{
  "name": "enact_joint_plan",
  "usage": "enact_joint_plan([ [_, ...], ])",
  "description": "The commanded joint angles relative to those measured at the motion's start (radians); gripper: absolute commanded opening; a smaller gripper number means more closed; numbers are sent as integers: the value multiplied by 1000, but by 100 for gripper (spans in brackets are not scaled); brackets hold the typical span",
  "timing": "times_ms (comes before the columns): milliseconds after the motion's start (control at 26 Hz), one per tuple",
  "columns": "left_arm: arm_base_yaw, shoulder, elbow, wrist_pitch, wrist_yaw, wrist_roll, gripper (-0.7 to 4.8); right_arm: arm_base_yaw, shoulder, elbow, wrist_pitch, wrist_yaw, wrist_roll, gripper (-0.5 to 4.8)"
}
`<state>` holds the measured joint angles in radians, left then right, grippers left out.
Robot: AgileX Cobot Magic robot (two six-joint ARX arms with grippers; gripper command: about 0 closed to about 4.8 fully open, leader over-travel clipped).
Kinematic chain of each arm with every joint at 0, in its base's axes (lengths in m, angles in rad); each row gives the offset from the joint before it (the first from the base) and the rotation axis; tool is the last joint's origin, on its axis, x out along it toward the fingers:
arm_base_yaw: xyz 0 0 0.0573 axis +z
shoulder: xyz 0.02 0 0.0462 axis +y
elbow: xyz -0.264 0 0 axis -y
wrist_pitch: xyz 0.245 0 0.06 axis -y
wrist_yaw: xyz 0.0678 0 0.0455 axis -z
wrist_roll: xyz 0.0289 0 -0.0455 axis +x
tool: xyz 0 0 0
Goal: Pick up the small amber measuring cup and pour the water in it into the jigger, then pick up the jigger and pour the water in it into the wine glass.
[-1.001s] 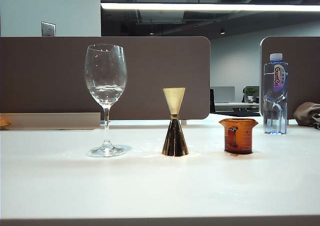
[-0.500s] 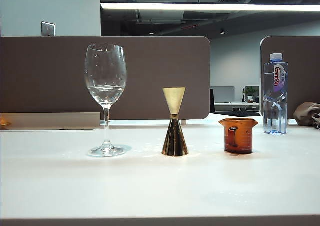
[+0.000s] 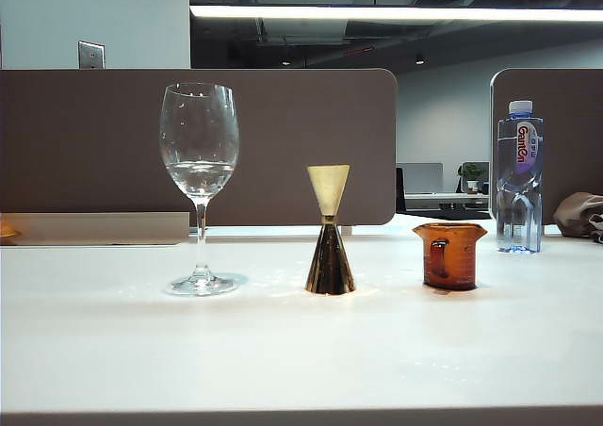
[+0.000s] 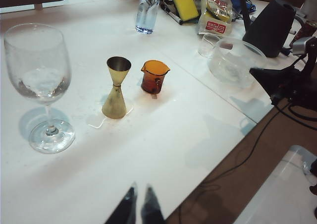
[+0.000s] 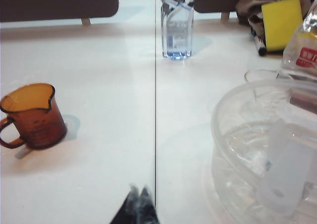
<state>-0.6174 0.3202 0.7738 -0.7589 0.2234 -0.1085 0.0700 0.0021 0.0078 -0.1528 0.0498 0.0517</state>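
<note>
Wine glass (image 3: 199, 186) holds water (image 3: 198, 175); jigger (image 3: 330, 230) between it and small amber measuring cup (image 3: 450, 254) — all upright, apart. My left gripper (image 4: 138, 194) tips nearly together; right gripper (image 5: 139, 193) pinched together — both empty, back from the vessels.

Clear plastic water bottle (image 3: 518, 177) with white cap and purple-white label, upright at back of white table (image 3: 283, 351). Large clear round plastic bowl (image 5: 257, 149) near table's edge, small clear cup (image 4: 210, 43) just behind. Yellow rectangular sponge (image 5: 281, 17), clear printed plastic bag (image 4: 216, 11), black marker (image 5: 258, 44) beyond. Brown partition panels (image 3: 94, 143) behind.
</note>
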Motion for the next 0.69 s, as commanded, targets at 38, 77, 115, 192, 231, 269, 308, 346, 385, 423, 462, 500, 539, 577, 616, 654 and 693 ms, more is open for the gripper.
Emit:
enact_joint_plan([
  [38,0,1,5,13,-1,3,26,0,0,-8,12,-1,0,1],
  [77,0,1,5,13,-1,3,26,0,0,-8,12,-1,0,2],
  [115,0,1,5,13,-1,3,26,0,0,-8,12,-1,0,2],
  [192,-1,0,4,13,-1,3,26,0,0,-8,12,-1,0,2],
  [231,-5,-3,4,11,0,3,26,0,0,-8,12,-1,0,2],
  [269,-8,-4,4,13,-2,3,26,0,0,-8,12,-1,0,2],
  [308,-8,-5,4,13,-1,3,26,0,0,-8,12,-1,0,2],
  [346,-6,-9,3,13,0,3,26,0,0,-8,12,-1,0,2],
  [385,-6,-15,3,13,2,3,26,0,0,-8,12,-1,0,2],
  [423,-6,-23,3,12,0,3,26,0,0,-8,12,-1,0,2],
  [462,-2,-34,3,12,0,3,26,0,0,-8,12,-1,0,2],
  [500,6,-46,3,12,1,3,26,0,0,-8,12,-1,0,2],
  [539,21,-65,3,12,0,3,26,0,0,-8,12,-1,0,2],
  [577,38,-84,3,12,1,4,26,0,0,-8,12,-1,0,1],
  [616,78,-122,2,22,-17,47,26,0,0,-8,12,-1,0,2],
  [654,125,-158,0,51,-71,127,26,0,0,-8,12,-1,0,2],
  [693,144,-171,-6,78,-95,161,26,0,0,-8,12,-1,0,2],
])
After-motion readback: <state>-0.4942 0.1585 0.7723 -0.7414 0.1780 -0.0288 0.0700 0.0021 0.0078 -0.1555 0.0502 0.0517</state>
